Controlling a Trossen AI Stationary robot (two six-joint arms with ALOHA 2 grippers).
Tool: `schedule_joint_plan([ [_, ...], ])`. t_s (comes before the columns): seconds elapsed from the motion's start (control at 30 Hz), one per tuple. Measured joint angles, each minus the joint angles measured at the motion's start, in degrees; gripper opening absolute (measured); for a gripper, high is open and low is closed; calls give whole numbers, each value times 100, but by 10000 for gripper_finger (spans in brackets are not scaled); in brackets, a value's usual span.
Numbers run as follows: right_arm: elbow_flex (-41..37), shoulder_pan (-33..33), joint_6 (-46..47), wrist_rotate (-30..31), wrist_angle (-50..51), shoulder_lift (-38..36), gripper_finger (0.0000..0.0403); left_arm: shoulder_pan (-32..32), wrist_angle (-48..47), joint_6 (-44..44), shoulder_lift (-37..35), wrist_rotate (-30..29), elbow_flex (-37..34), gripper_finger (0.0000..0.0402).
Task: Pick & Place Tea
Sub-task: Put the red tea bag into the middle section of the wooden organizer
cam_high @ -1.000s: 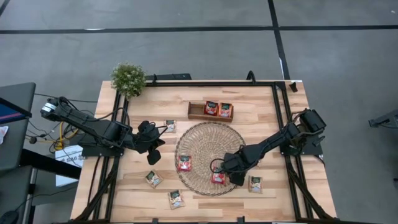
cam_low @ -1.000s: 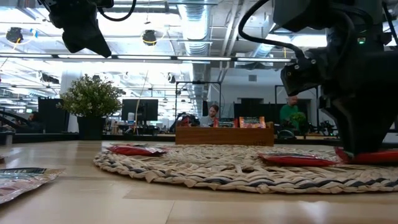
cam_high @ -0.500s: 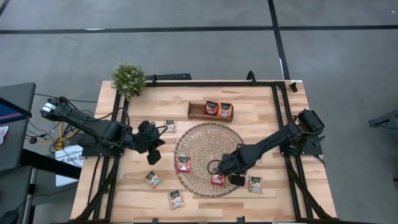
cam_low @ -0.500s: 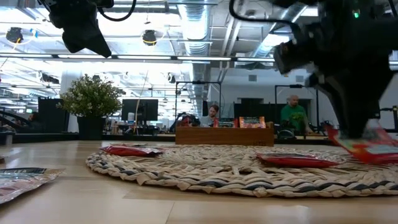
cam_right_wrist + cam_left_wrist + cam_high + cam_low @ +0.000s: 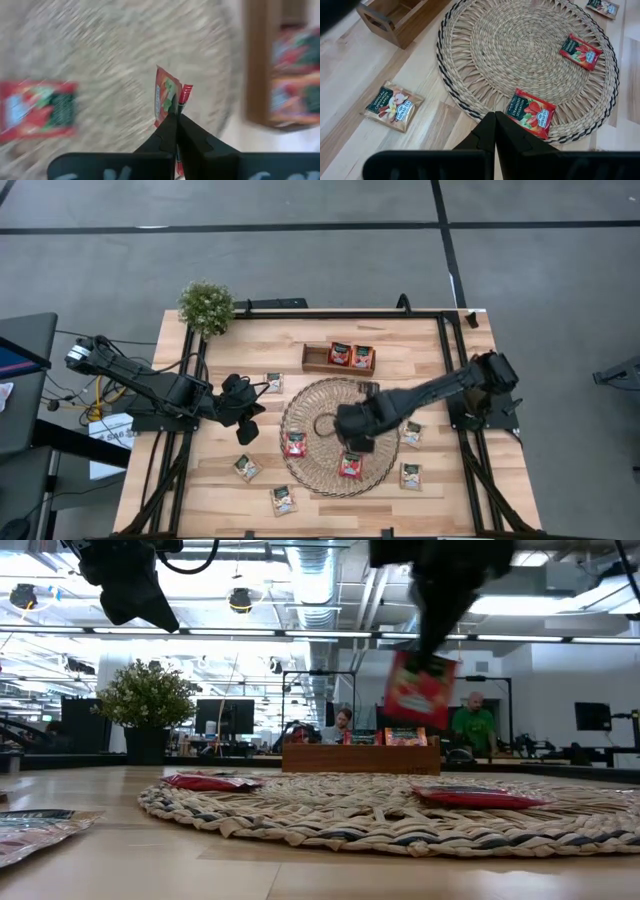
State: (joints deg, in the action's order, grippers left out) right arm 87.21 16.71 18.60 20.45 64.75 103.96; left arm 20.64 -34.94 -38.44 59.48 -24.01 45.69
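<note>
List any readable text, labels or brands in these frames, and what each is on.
None can be read.
Red sachet on the woven mat: white print on a dark panel, too small.
Whitish sachet on the table: dark green label, too small.
Red sachet in the right gripper: blurred.
Sachets in the wooden tray: too small.

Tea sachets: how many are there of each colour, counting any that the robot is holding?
Red-orange sachets: 5 (2 in the wooden tray, 2 on the straw mat, 1 held in the right gripper)
Whitish sachets: 5, all on the bare table
Total: 10
</note>
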Motion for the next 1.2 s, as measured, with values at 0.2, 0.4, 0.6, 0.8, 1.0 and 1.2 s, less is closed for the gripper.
schedule_joint_plan([
  [0.2, 204, -930, -1114, 433, -185, -2, 1, 0, 0, 0, 0, 0, 0, 0],
  [0.4, 204, -1856, -2015, 420, -625, -2, 1, 0, 1, 3, 0, -2, 1, 0],
  [0.6, 204, -2423, -2630, 372, -1040, -2, 0, 0, 31, 3, 0, -2, 0, 0],
  [0.8, 211, -2694, -3228, 350, -1345, 34, 0, 0, 163, 57, 0, -68, 2, 0],
  [1.0, 211, -2919, -3679, -35, -1360, 253, 0, 0, 215, 70, 2, -179, 0, 0],
  [1.2, 229, -3010, -4120, -36, -1354, 574, 0, 0, 271, 16, 25, -180, 1, 0],
])
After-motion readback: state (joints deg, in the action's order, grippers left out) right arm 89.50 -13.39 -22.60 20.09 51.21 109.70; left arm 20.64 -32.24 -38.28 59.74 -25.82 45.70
